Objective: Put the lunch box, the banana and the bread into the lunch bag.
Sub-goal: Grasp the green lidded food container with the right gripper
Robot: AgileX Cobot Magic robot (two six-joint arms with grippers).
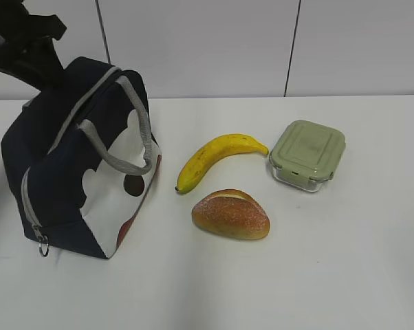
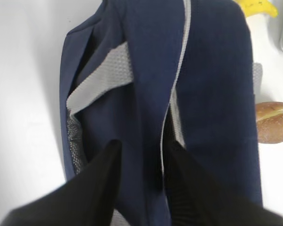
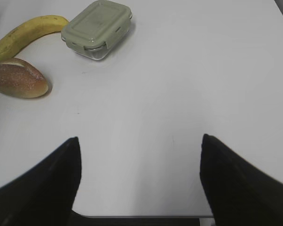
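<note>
Clearly the lunch bag (image 1: 83, 161) is the soft item: dark fabric that sags, standing at the left of the white desk (image 1: 344, 275) with its grey strap handles drooping over the side. It will give under any push, so the zipper edge or a handle is the sensible place to take hold. The left pincer (image 2: 140, 162) sits right over the top of the bag, its two dark fingers a little apart, straddling the grey zipper line; whether they actually pinch fabric I cannot tell, since the tips merge with the navy cloth.

To the right of the bag, well apart from it, lie the banana (image 1: 217, 159), the bread (image 1: 231, 214) just in front of it, and the lunch box (image 1: 308, 154) beside the banana's far tip. The glass box is rigid, probably the heaviest and slick at the sides — grip across the lid's edges. The banana bruises; take it mid-length. The bread is light and crusty, and suits a gentle grip across its width.

The right pincer (image 3: 139, 174) is spread wide over bare desk, holding nothing. The zipper is undone along the top, but most of the bag's interior stays hidden — only a narrow gap shows.
</note>
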